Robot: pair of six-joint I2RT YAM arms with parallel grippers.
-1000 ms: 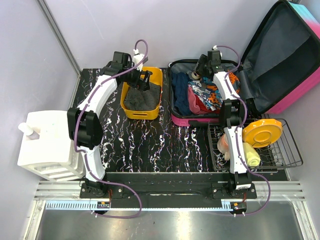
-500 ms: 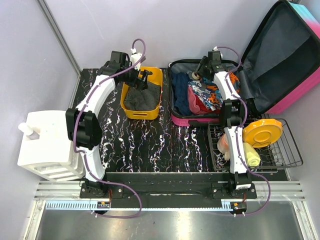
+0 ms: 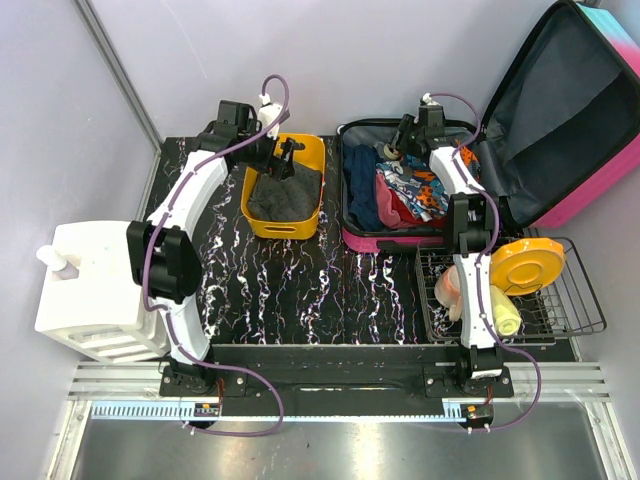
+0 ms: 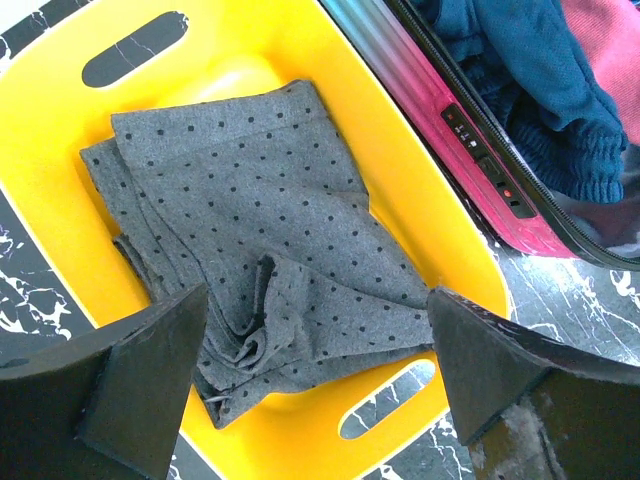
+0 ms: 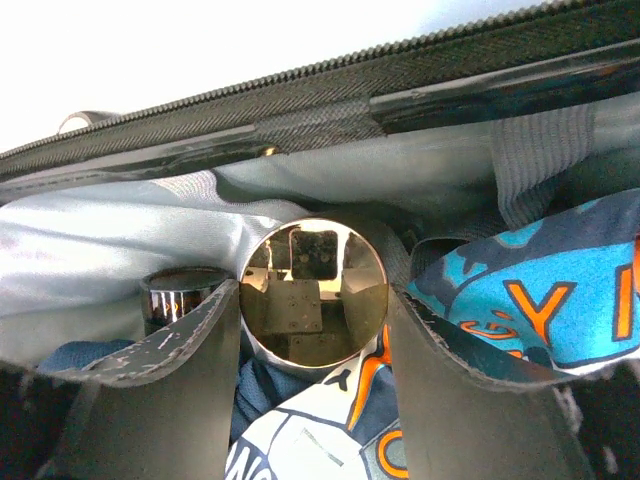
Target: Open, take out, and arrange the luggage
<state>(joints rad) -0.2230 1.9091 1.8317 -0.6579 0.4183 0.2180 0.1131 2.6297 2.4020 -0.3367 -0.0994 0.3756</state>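
The large hard-shell suitcase with teal-to-pink shell and magenta edge (image 3: 380, 243) is at the far right of the black marble-pattern table (image 3: 300, 285). It's open, base flat, lid with dark grey fabric lining (image 3: 560, 110) leaning back to the right. The base holds a navy garment (image 3: 362, 190) on the left and a heap of colourful printed clothes (image 3: 408, 192) beside it.

Your right gripper (image 5: 313, 292) is at the far rim of the base, inside it. The fingers (image 5: 170, 370) are closed against both sides of a round mirror-finish metal can (image 5: 313, 320), so it's holding that. A dark shiny cylinder (image 5: 185, 292) sits just left of it against the pale lining, with a blue-and-orange printed cloth (image 5: 540, 300) on the right.

Your left gripper (image 4: 318, 295) hangs over the yellow-orange plastic bin (image 4: 420, 200), just left of the suitcase. Its jaws are spread wide and nothing is between them. A grey cloth with black dots (image 4: 260, 230) lies crumpled in the bin, under the fingers and apart from them.

Further out, a black wire rack (image 3: 575, 315) stands on the near right with a yellow round plate (image 3: 525, 265) propped up in it. The right arm passes over the rack's left side. A white box-shaped unit (image 3: 95, 285) sits off the table's left edge.
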